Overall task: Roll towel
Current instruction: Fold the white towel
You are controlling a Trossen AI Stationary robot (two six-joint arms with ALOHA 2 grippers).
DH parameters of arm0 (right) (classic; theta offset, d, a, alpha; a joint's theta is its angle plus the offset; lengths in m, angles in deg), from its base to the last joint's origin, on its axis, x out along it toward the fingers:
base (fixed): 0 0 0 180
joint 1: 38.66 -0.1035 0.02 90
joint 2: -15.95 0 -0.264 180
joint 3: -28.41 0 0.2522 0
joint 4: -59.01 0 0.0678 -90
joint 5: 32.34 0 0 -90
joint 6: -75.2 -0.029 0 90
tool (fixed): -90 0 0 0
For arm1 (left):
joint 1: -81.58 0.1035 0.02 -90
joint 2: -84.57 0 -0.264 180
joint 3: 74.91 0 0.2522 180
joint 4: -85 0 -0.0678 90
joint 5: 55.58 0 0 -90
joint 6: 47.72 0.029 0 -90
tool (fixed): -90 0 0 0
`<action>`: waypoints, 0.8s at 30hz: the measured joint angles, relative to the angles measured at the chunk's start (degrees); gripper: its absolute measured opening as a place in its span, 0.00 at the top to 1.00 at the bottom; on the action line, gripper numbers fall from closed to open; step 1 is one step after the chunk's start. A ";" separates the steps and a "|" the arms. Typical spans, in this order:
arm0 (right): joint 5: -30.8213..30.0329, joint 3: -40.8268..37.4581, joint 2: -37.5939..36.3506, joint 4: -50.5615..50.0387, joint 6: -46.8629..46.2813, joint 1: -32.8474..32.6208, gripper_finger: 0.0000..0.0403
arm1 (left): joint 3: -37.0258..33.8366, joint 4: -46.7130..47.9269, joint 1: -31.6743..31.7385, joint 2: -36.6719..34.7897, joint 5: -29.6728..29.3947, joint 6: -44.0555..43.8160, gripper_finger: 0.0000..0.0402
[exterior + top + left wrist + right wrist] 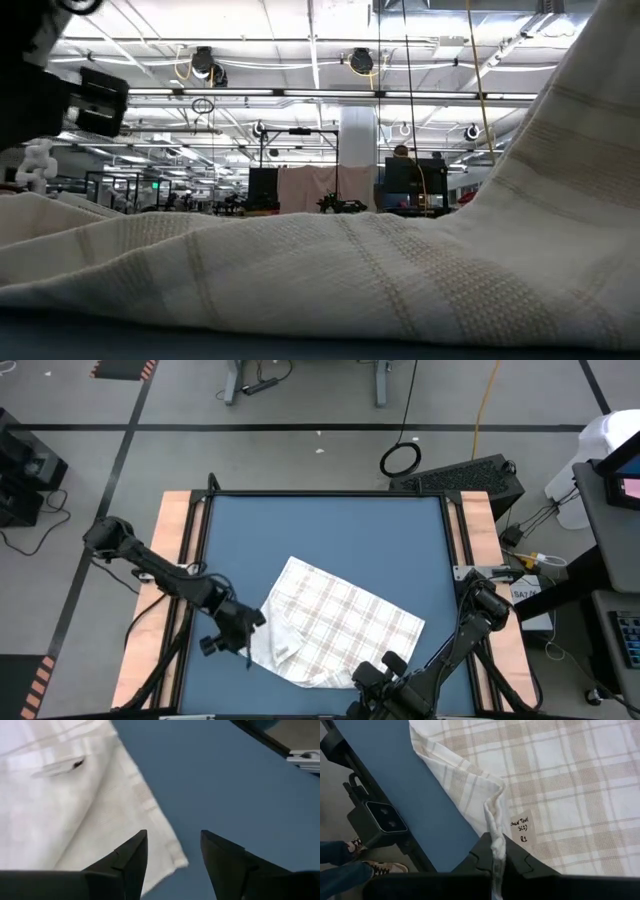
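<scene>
The towel [340,622], white with a faint beige plaid, lies mostly spread on the blue table [320,530], toward its near edge. A small label [522,831] is sewn to it. My right gripper [372,678] is at the towel's near edge and shut on it. My left gripper [247,643] stands open over the towel's left corner [170,855]. One finger [132,857] is over the cloth, the other over bare table. In the low view the towel [300,270] fills the foreground and climbs steeply at the right. My right gripper pinches a bunched fold of the towel [495,832] at its near edge, beside the label, between the two shut fingers. The fingers come slanting down from the right. The cloth rises in a narrow ridge to them; the rest lies on the table.
Wooden rails [175,560] run along the table's left and right sides. A black camera box [380,822] sits at the near edge. A person's shoes [355,845] show on the floor beyond that edge. Bare blue surface lies on the towel's far side.
</scene>
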 joint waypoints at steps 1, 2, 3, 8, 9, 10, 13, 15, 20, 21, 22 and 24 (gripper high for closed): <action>0.02 0.00 0.00 0.00 0.00 0.01 1.00 | -0.20 -0.92 -0.95 0.56 -0.66 -0.18 0.54; 0.04 0.00 0.00 0.02 -0.04 0.01 1.00 | -0.42 -1.05 -1.74 1.13 -0.95 -0.20 0.54; 0.02 0.00 0.00 0.00 -0.04 -0.01 1.00 | -0.50 -0.36 -2.39 1.94 -1.35 -0.27 0.54; -0.02 0.02 0.00 -0.15 -0.04 0.00 1.00 | -0.63 0.20 -4.22 6.91 -8.07 -3.79 0.54; -0.02 0.02 0.00 -0.20 -0.05 0.01 1.00 | -0.58 -0.38 -4.24 7.88 -8.53 -4.62 0.54; -0.04 0.02 0.00 -0.29 -0.15 0.01 1.00 | -0.58 -0.74 -4.23 8.77 -8.62 -5.17 0.54; -0.04 0.02 0.00 -0.31 -0.15 0.01 1.00 | -0.32 -3.17 -4.25 11.18 -8.29 -6.26 0.54; -0.07 0.02 0.00 -0.28 -0.15 -0.01 1.00 | -0.25 -3.21 -4.31 12.25 -8.08 -6.24 0.56; 0.00 0.02 0.00 -0.26 -0.33 -0.01 1.00 | 0.08 -1.02 -4.40 10.58 -6.98 -7.47 0.75; 0.00 0.02 0.00 -0.26 -0.33 -0.01 1.00 | 0.68 0.59 -4.39 9.69 -6.59 -8.09 0.80; 0.02 0.02 0.00 -0.24 -0.35 0.01 1.00 | 1.33 2.23 -4.39 8.54 -6.29 -8.90 0.85; 0.02 0.02 0.00 -0.24 -0.33 0.01 1.00 | 3.34 4.41 -4.39 6.20 -4.80 -9.28 0.93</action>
